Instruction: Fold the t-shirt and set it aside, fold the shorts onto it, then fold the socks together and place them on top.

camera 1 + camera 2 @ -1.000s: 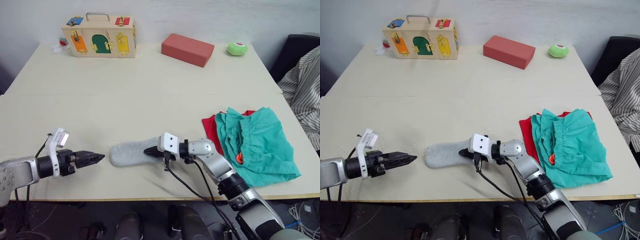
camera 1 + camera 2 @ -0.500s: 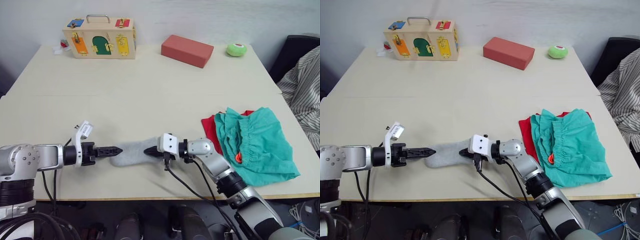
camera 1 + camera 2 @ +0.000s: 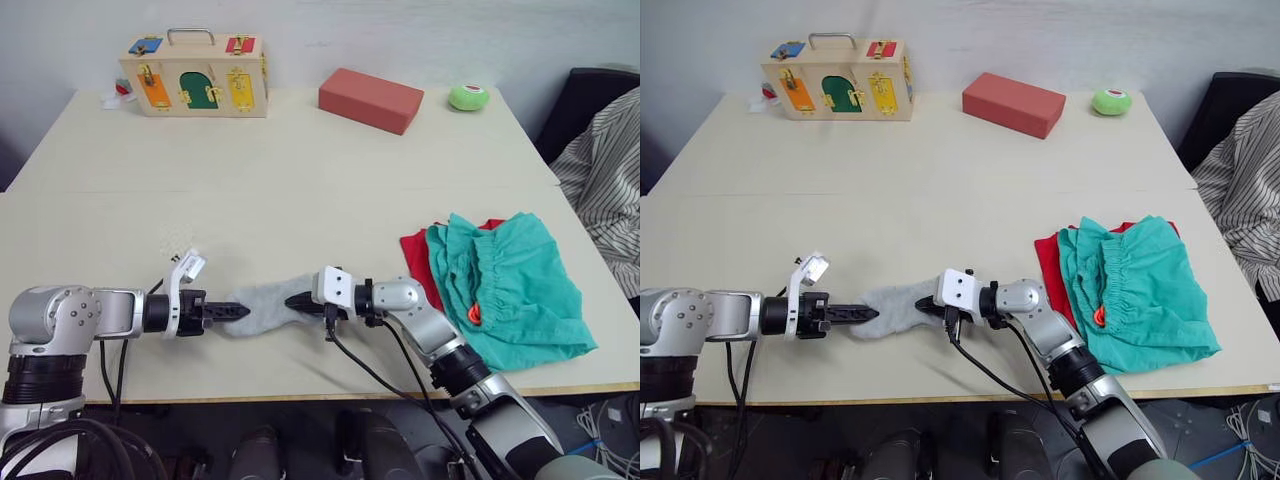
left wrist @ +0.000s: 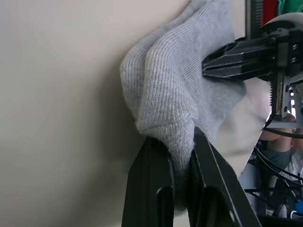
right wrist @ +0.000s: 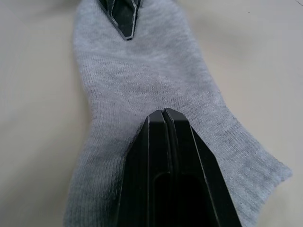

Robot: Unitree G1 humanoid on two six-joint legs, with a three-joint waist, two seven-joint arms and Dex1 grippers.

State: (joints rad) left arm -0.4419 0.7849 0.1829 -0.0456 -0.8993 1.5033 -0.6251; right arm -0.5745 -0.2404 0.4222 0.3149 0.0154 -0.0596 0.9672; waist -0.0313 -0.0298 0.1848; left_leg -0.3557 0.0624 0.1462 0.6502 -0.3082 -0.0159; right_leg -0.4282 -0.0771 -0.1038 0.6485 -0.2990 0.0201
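While the socks (image 3: pixel 265 303) lie as a grey strip near the front edge of the table (image 3: pixel 300 180), the left eye view shows the left gripper (image 3: pixel 240 311) nipping their left end and the right gripper (image 3: pixel 292 301) set on their right end, the two pointing at each other along the cloth. To the right, the shorts (image 3: pixel 510 285) lie crumpled on top of the t-shirt (image 3: pixel 418 256), whose red edge shows on their left side. At the far edge stand a wooden latch box (image 3: pixel 195 75), a red block (image 3: pixel 371 99) and a green ball (image 3: pixel 469 96).

Seen from the right eye, the layout is the same: the socks (image 3: pixel 902 306) stretch between both grippers, well apart from the teal pile.

Along the left wrist view, the two black fingers (image 4: pixel 149 184) are pressed together on a bunched fold of grey knit (image 4: pixel 180 109), with the right gripper (image 4: pixel 208 66) resting on the sock beyond.

From the right wrist, its own fingers (image 5: pixel 163 156) are closed flat against each other, lying on the sock; whether cloth is caught between them I cannot tell
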